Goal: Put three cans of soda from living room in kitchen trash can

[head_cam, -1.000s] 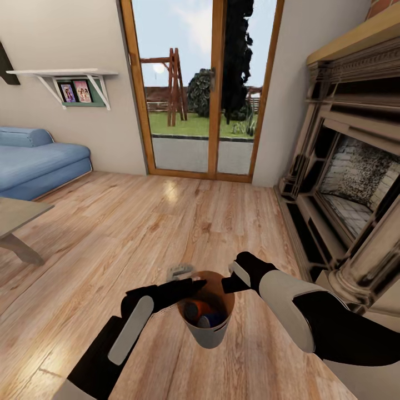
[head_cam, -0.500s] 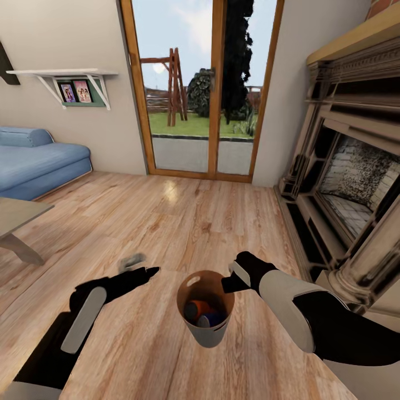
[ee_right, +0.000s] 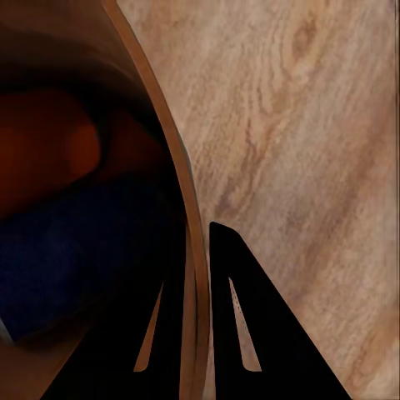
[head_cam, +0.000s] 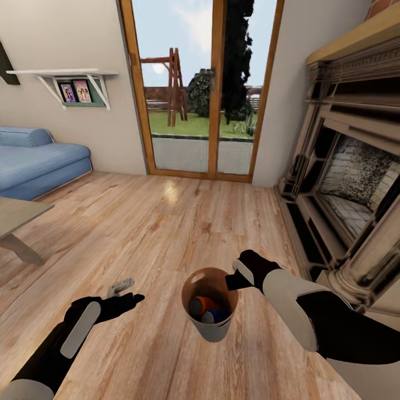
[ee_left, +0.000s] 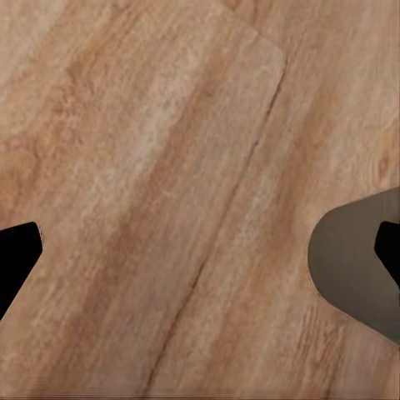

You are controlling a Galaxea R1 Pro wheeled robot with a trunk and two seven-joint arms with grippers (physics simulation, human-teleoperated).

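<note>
Your right pincer [head_cam: 232, 279] clamps the rim of the trash can [head_cam: 210, 329], held over the living-room floor with an orange can [head_cam: 202, 304] and a blue can [head_cam: 212, 316] inside, perhaps a third hidden; your left pincer [head_cam: 123, 293] hangs spread and empty, and the kitchen trip remains.

Orange, dark blue cans [head_cam: 206, 309]; grey-beige bin [head_cam: 211, 332], brown inside.

A home's living room: a light plank floor [head_cam: 166, 222], a blue sofa [head_cam: 39, 161], an ornate fireplace [head_cam: 350, 183], a wall shelf [head_cam: 61, 75] with framed photos [head_cam: 75, 91], and wood-framed glass doors [head_cam: 200, 89] looking onto a garden with a swing frame.
</note>
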